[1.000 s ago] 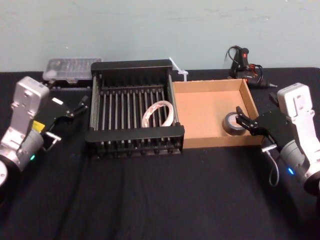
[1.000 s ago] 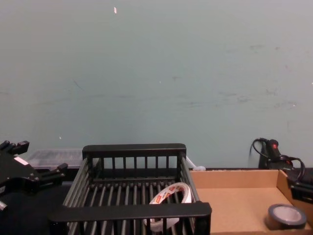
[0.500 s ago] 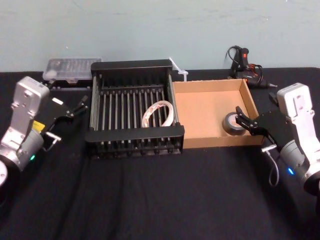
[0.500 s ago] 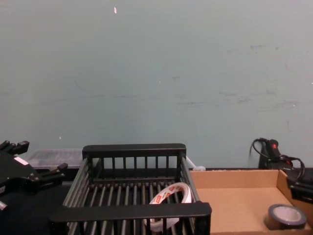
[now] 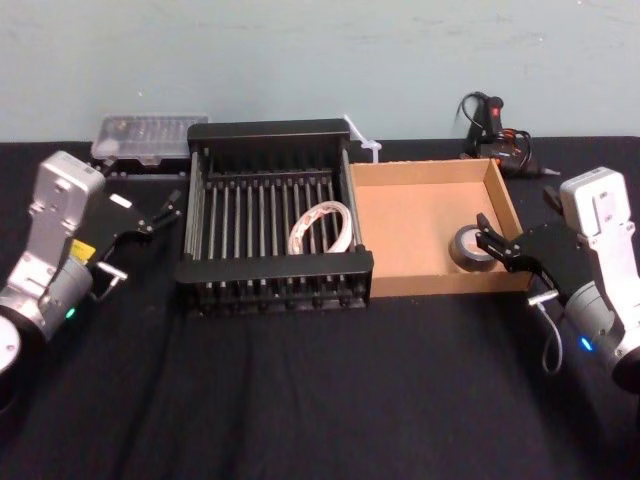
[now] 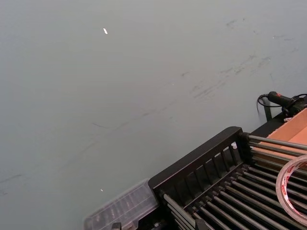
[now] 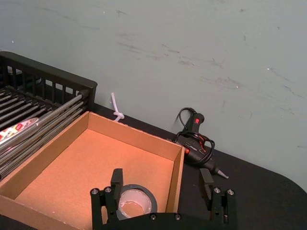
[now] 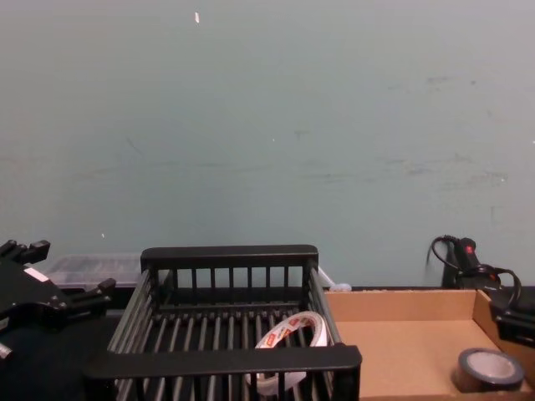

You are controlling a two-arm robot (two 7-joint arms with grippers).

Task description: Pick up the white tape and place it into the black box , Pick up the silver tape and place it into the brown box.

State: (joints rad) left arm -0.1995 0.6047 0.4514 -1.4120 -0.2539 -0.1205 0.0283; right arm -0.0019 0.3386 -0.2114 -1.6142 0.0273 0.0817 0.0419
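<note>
The white tape leans tilted on the slatted floor of the black box, toward its right side, and shows again in the chest view. The silver tape lies flat in the brown box, close to its right wall. My right gripper is open and holds nothing. In the right wrist view one finger hangs over the silver tape and the other is outside the wall. My left gripper stands open and empty, left of the black box.
A clear plastic case lies behind the black box at the back left. A black glue gun with its cable sits behind the brown box. A white zip tie lies between them. Black cloth covers the table's front.
</note>
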